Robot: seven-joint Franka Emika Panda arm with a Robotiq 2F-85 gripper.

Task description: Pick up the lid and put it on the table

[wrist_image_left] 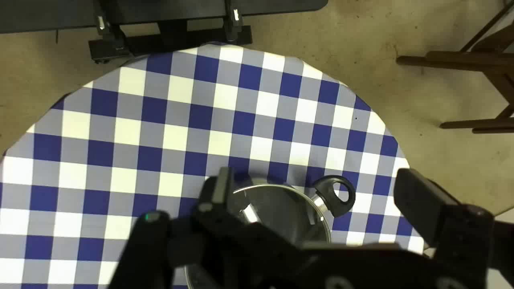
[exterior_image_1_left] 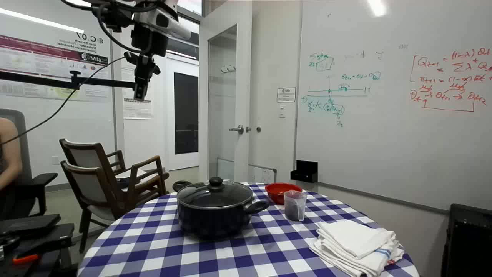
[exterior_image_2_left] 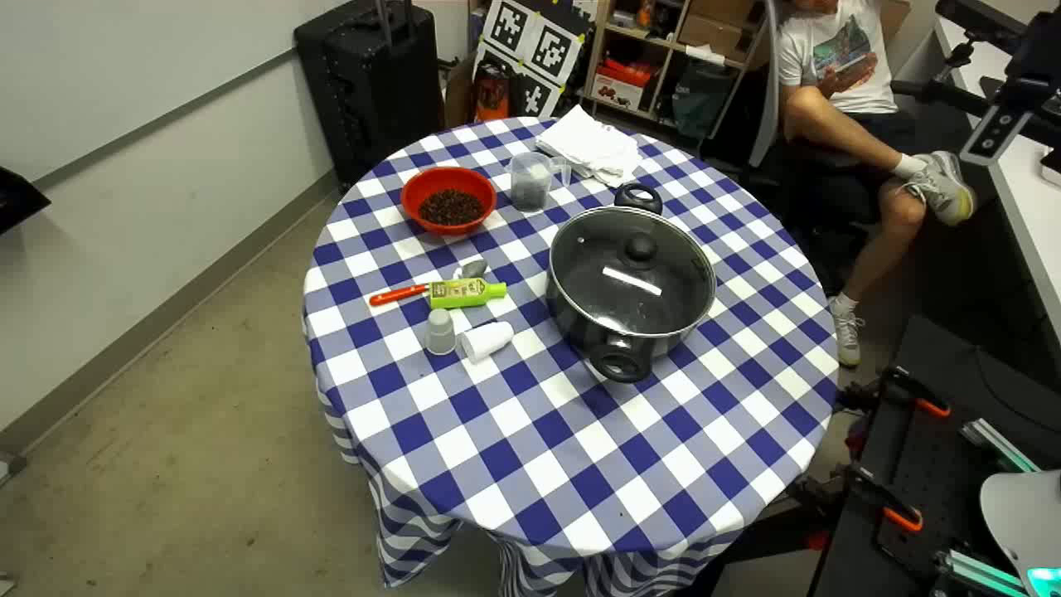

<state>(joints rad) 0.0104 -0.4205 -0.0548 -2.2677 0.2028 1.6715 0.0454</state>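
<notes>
The round dark glass lid (exterior_image_1_left: pixel 234 195) with a black knob rests on the dark two-handled pot (exterior_image_1_left: pixel 213 223). It also shows in an exterior view (exterior_image_2_left: pixel 597 290) from above. In the wrist view the lid (wrist_image_left: pixel 277 212) is partly hidden behind the gripper. The pot stands on the round table (exterior_image_2_left: pixel 580 464) with its blue-and-white checkered cloth, also seen in the wrist view (wrist_image_left: pixel 160 108). My gripper (exterior_image_1_left: pixel 140 92) hangs high above, well apart from the lid. In the wrist view the fingers (wrist_image_left: pixel 315 188) are wide apart with nothing between them. The gripper also shows at an exterior view's right edge (exterior_image_2_left: pixel 990 137).
A red bowl (exterior_image_2_left: pixel 448 199) of dark bits, a clear measuring cup (exterior_image_2_left: pixel 530 182) and white folded towels (exterior_image_2_left: pixel 590 148) stand near the pot. A green bottle (exterior_image_2_left: pixel 460 292), a red-handled utensil (exterior_image_2_left: pixel 398 295) and two small cups (exterior_image_2_left: pixel 486 341) lie close by. A person sits beyond the table.
</notes>
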